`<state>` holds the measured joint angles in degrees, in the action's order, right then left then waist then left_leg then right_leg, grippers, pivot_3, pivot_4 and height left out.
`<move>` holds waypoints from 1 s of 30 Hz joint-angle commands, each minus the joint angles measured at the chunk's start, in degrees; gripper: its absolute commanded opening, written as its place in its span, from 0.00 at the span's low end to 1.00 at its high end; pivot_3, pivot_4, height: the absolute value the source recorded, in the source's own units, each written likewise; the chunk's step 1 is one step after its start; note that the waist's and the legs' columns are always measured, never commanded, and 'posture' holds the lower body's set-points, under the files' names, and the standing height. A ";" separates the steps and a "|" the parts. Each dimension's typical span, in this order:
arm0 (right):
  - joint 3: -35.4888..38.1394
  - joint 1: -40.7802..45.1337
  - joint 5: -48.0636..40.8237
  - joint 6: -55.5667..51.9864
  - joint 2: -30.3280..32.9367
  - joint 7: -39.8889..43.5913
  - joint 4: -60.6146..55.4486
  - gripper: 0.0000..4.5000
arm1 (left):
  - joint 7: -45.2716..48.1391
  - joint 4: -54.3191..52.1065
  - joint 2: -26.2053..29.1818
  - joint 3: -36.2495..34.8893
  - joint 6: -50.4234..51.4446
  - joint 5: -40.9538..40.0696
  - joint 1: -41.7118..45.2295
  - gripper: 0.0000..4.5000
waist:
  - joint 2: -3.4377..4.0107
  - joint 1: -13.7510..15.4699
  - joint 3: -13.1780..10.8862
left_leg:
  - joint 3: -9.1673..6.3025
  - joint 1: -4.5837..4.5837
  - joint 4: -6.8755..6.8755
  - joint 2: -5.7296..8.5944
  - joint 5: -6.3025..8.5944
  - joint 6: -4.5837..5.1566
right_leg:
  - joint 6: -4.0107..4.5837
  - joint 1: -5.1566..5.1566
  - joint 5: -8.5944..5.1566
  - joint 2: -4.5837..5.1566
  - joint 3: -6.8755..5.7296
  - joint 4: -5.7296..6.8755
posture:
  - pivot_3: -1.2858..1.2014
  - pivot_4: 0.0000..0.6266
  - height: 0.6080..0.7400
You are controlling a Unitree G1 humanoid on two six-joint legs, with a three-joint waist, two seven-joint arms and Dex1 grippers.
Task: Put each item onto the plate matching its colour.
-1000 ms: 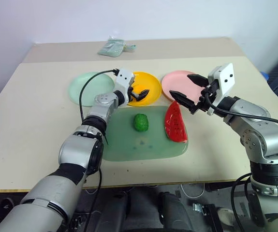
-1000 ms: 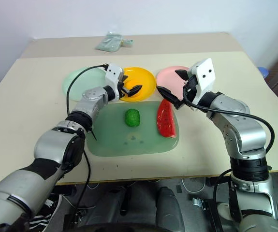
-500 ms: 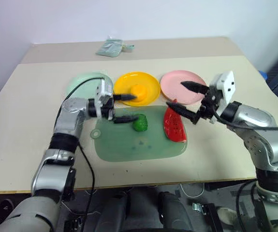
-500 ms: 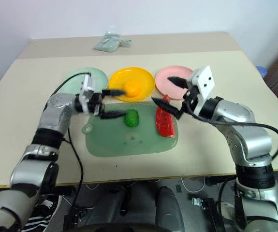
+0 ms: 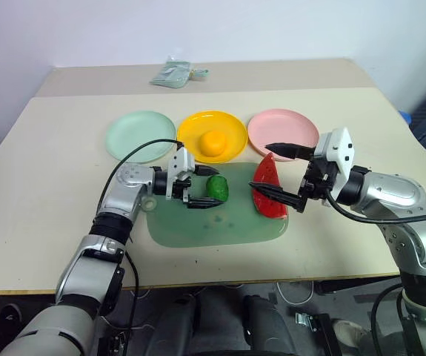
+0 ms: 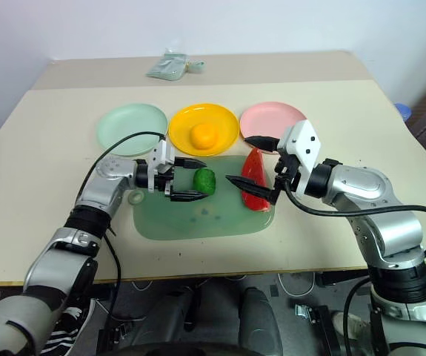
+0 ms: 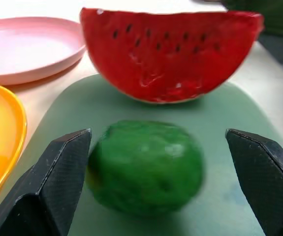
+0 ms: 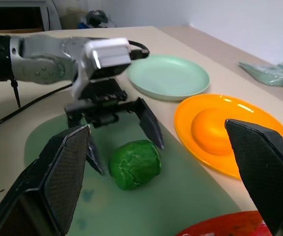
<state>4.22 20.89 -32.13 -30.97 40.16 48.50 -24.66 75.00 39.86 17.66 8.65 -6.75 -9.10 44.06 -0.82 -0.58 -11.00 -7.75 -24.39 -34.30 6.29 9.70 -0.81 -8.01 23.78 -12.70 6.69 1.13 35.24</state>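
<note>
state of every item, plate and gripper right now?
orange fruit: resting on the yellow plate
green lump: on the cutting board, between the left gripper jaws, not gripped
watermelon wedge: on the cutting board, not held
mint green plate: empty
pink plate: empty
left gripper: open
right gripper: open, jaws hovering near the wedge

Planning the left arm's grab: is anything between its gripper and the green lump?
Nothing visible. The open left gripper faces the green lump on the cutting board, one finger on each side, with no object between.
</note>
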 commanded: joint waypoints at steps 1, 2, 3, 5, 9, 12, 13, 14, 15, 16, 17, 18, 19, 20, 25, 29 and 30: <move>0.70 0.11 0.22 1.56 0.11 -0.33 -2.54 1.00 | -1.27 1.86 -0.65 1.00 -2.57 2.01 1.56 0.94 | 0.00 -0.02 0.00 | 0.00 0.00 0.00 0.00 0.00 0.00 | 0.00 0.00 0.00 0.00 0.00 0.00 | 0.52 0.24 1.00; 0.75 0.00 0.30 1.66 0.18 -0.39 -2.57 1.00 | -1.86 2.42 -0.88 0.89 -3.81 2.25 1.63 0.88 | 0.00 -0.01 0.00 | 0.00 0.00 0.00 0.00 0.00 0.00 | 0.00 0.00 0.00 0.00 0.00 0.00 | 0.52 0.24 1.00; 0.80 -0.09 0.36 1.71 0.26 -0.44 -2.60 1.00 | -2.07 2.65 -1.03 0.85 -4.54 2.35 1.65 0.82 | 0.00 -0.01 0.00 | 0.00 0.00 0.00 0.00 0.00 0.00 | 0.00 0.00 0.00 0.00 0.00 0.00 | 0.52 0.24 1.00; 0.92 -0.28 0.49 1.83 0.28 -0.63 -2.68 1.00 | -2.29 2.73 -1.11 0.68 -4.73 2.24 1.70 0.66 | 0.00 -0.01 0.00 | 0.00 0.00 0.00 0.00 0.00 0.00 | 0.00 0.00 0.00 0.00 0.00 0.00 | 0.52 0.24 1.00; 1.31 -0.50 0.64 2.12 0.34 -1.04 -2.62 1.00 | -2.95 2.81 -0.69 0.04 -5.08 2.13 2.00 0.66 | 0.00 -0.03 0.00 | 0.00 0.00 0.00 0.00 0.00 0.00 | 0.00 0.00 0.00 0.00 0.00 0.00 | 0.52 0.24 1.00; 0.97 -0.42 1.45 3.11 0.41 -1.12 -2.29 1.00 | -4.63 1.81 -0.47 -2.08 -3.81 0.24 2.53 0.66 | 0.00 -0.03 0.00 | 0.00 0.00 0.00 0.00 0.00 0.00 | -0.01 0.00 0.00 0.00 -0.01 0.00 | 0.52 0.24 1.00; 0.94 -0.31 1.52 3.24 0.31 -1.14 -2.19 1.00 | -5.83 0.93 -0.13 -3.51 -2.31 -0.92 2.68 0.66 | 0.00 -0.05 0.00 | 0.00 0.00 0.00 0.00 0.00 0.00 | -0.01 0.00 0.00 -0.01 -0.01 0.01 | 0.52 0.24 1.00; 1.03 -0.13 1.48 3.26 0.12 -1.23 -2.08 1.00 | -7.15 0.14 0.25 -4.87 -1.22 -1.74 2.74 0.66 | 0.00 -0.08 0.00 | 0.00 0.00 0.00 0.00 0.00 0.00 | -0.01 0.00 0.00 -0.01 -0.01 0.01 | 0.52 0.24 1.00; 1.31 0.21 1.26 3.19 -0.25 -1.54 -1.77 1.00 | -9.68 -0.61 0.92 -6.23 -1.25 -1.73 2.64 0.66 | 0.00 -0.10 0.00 | -0.01 0.00 0.00 0.00 0.00 0.00 | -0.01 0.01 0.00 -0.01 -0.01 0.01 | 0.52 0.24 1.00; 1.59 0.53 1.14 3.19 -0.58 -1.90 -1.44 1.00 | -11.60 -1.34 1.62 -7.32 -0.55 -1.77 2.48 0.66 | 0.00 -0.17 0.00 | -0.01 0.00 0.00 0.00 0.00 0.00 | -0.01 0.01 0.00 -0.01 -0.01 0.01 | 0.52 0.24 1.00; 1.86 0.82 1.13 3.26 -0.86 -2.30 -1.04 1.00 | -12.91 -2.12 2.23 -8.24 0.69 -2.15 2.27 0.66 | 0.00 -0.23 0.00 | -0.02 0.00 0.00 -0.01 0.00 0.00 | -0.01 0.01 0.00 -0.02 -0.01 0.01 | 0.52 0.24 1.00; 2.09 1.40 1.28 3.45 -1.37 -3.00 -0.29 1.00 | -14.86 -2.87 2.95 -9.29 1.43 -2.23 1.96 0.66 | 0.00 -0.24 0.00 | -0.01 0.01 0.00 -0.01 0.00 0.00 | -0.01 0.02 0.00 -0.02 0.00 0.02 | 0.52 0.24 1.00; 2.39 2.01 1.17 3.35 -1.87 -3.72 0.40 1.00 | -16.73 -3.60 3.43 -10.16 1.61 -2.19 1.59 0.66 | 0.00 -0.25 0.00 | -0.01 0.01 0.01 -0.01 0.00 0.00 | -0.01 0.03 0.00 -0.02 0.00 0.03 | 0.52 0.24 1.00; 2.72 2.78 0.55 2.90 -2.43 -4.21 1.08 1.00 | -19.20 -4.20 3.80 -11.30 1.72 -2.17 1.32 0.66 | 0.00 -0.18 0.00 | -0.01 0.01 0.00 -0.01 0.00 0.00 | -0.01 0.03 0.00 -0.02 0.00 0.04 | 0.52 0.24 1.00; 0.54 7.51 0.79 2.68 -6.43 -6.60 3.99 1.00 | -40.06 1.33 4.72 -16.79 1.75 1.05 4.39 0.66 | -0.02 -0.05 0.01 | -0.03 0.01 -0.01 0.01 0.00 0.00 | -0.02 0.02 0.01 -0.02 0.00 0.05 | 0.52 0.24 1.00; -1.40 9.95 3.81 4.42 -9.92 -9.13 6.47 1.00 | -49.09 6.34 3.77 -18.20 0.49 2.00 6.95 0.66 | -0.03 0.01 0.02 | -0.02 0.02 -0.03 0.02 -0.01 0.00 | -0.02 0.02 0.01 -0.03 -0.01 0.08 | 0.52 0.24 1.00; -1.83 10.20 4.23 4.74 -10.44 -9.32 6.70 1.00 | -51.22 7.61 3.13 -18.90 0.73 1.58 7.71 0.66 | -0.03 0.11 0.02 | -0.03 0.01 -0.02 0.04 -0.01 0.00 | -0.02 0.03 0.02 -0.02 -0.01 0.10 | 0.52 0.24 1.00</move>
<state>2.30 29.62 -28.49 -27.93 30.12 39.83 -17.39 27.40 46.83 21.28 -8.71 -4.92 -7.35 49.76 -0.85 -0.47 -10.99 -7.79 -24.39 -34.33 6.36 9.69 -0.82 -8.04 23.81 -12.68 6.67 1.12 35.36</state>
